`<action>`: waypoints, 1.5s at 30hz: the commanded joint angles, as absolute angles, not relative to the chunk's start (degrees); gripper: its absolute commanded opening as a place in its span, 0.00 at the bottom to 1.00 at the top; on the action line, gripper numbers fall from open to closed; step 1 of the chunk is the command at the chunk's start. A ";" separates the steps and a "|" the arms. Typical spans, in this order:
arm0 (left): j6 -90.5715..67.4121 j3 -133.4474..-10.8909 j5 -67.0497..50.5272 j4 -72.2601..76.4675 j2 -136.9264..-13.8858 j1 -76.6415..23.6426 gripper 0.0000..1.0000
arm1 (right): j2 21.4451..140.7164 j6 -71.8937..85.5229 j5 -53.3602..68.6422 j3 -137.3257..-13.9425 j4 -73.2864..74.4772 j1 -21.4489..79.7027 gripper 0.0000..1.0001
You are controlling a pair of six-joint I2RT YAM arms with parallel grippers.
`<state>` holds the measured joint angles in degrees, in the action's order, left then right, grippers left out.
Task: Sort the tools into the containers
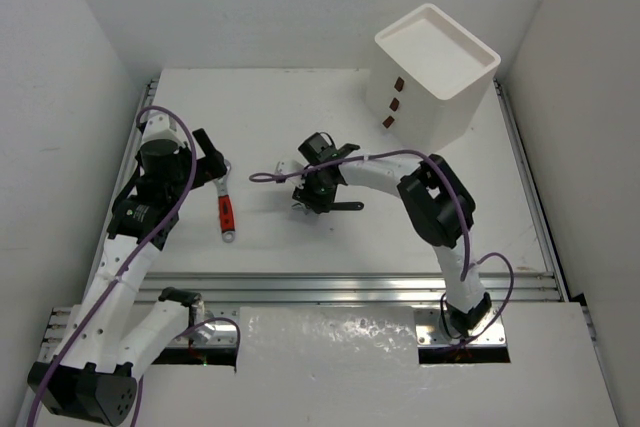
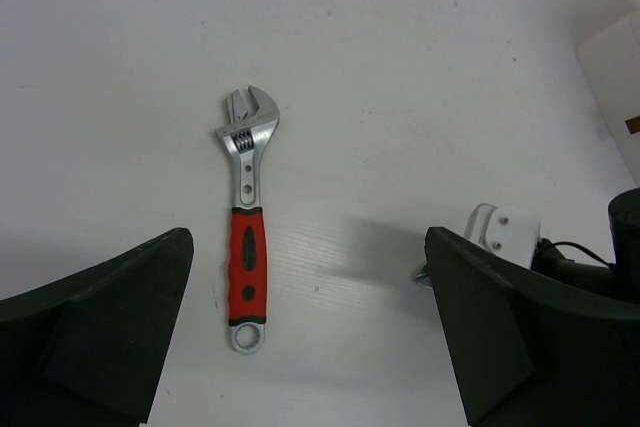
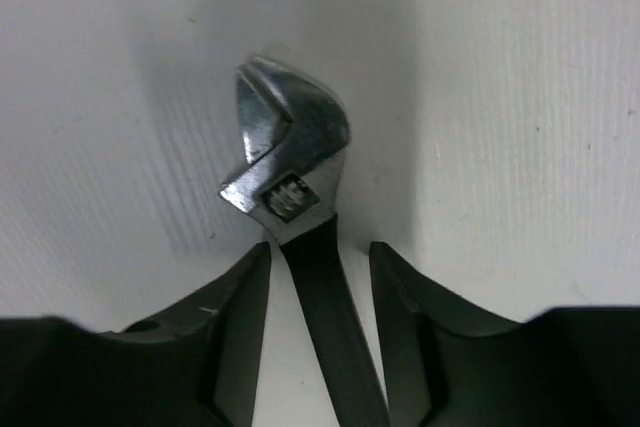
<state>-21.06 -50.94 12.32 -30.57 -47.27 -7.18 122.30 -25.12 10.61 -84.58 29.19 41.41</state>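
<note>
Now | right claw (image 3: 320, 255) straddles black-handled wrench (image 3: 292, 147) (slim gaps) | left claw (image 2: 306, 247) spread wide

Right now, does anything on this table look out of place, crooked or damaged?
Only the white drawer unit at the far right corner stands out: it sits turned at an angle to the edges of the table. The red-handled wrench and the black-handled wrench lie flat and look undamaged.
</note>
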 commanded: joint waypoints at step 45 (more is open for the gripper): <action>-20.30 -50.62 8.44 -27.25 -46.32 -7.21 1.00 | 113.90 -27.86 -23.03 -120.22 3.08 18.03 0.00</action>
<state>-21.04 -50.87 9.76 -29.85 -47.13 -7.18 112.51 -26.83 -21.06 -114.89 9.37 19.40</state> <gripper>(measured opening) 0.996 0.125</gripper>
